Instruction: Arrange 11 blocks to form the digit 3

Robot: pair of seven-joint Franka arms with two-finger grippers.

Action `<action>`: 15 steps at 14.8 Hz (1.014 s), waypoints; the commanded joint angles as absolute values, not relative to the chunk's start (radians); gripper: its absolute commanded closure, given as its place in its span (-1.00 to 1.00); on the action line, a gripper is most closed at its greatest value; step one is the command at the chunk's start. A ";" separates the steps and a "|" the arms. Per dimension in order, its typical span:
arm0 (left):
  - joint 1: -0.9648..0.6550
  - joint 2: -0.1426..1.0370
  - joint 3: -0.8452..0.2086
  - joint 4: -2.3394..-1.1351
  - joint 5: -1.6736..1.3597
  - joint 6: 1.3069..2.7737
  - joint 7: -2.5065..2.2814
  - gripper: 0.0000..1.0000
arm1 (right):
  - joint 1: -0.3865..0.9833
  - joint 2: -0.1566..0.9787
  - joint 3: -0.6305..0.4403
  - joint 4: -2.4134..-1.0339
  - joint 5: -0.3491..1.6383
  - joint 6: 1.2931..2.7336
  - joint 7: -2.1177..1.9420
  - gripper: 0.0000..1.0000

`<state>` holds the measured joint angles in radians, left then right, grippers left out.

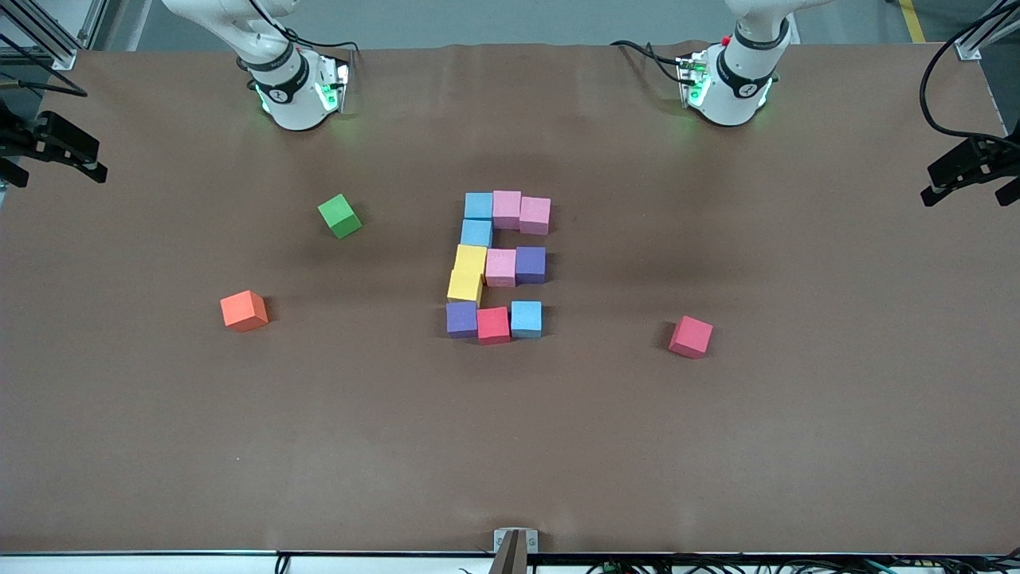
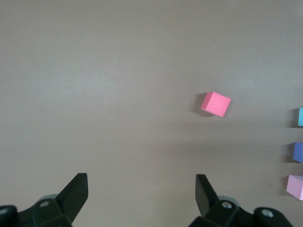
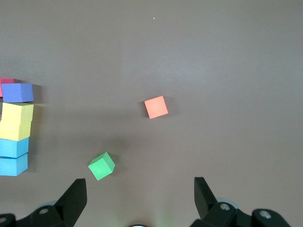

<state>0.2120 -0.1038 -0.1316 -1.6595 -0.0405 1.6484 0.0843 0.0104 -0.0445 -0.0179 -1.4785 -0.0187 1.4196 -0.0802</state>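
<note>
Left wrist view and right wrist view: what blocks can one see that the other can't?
Only the left wrist view shows the lone red cube and the edge of a pink cube, with the open left gripper in the foreground. Only the right wrist view shows the green cube, the orange cube and the yellow cubes, with the open right gripper. Both show the brown table and light blue and purple cubes at the frame's edge.

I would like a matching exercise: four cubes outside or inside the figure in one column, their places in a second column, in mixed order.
Things:
1. green cube
2. orange cube
3. lone red cube
4. red cube in the figure

Places:
A. between a purple and a blue cube
B. alone, toward the left arm's end
C. toward the right arm's end, nearest the camera there
D. toward the right arm's end, nearer the bases

Pairs: 1-D, 2-C, 3-B, 4-A
</note>
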 commanded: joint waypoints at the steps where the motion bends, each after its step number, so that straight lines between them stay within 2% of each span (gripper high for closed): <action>1: 0.112 -0.109 -0.043 -1.640 -0.055 1.628 0.081 -1.00 | 0.003 -0.072 -0.014 -1.502 -0.009 1.422 -0.086 -1.00; 3: 0.042 -0.109 0.030 -1.631 -0.052 1.620 0.083 -1.00 | 0.002 -0.072 -0.017 -1.502 -0.009 1.413 -0.086 -1.00; 8: -0.005 -0.086 0.055 -1.575 -0.046 1.617 0.083 -1.00 | 0.005 -0.072 -0.015 -1.496 -0.011 1.414 -0.086 -1.00; 15: -0.034 0.044 0.058 -1.464 -0.049 1.617 0.066 -1.00 | 0.005 -0.071 -0.017 -1.499 -0.011 1.410 -0.086 -1.00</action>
<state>-0.0141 -0.0153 0.0451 -1.5357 -0.0406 1.6430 0.0784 0.0104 -0.0462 -0.0210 -1.4772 -0.0188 1.4107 -0.0803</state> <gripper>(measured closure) 0.000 0.000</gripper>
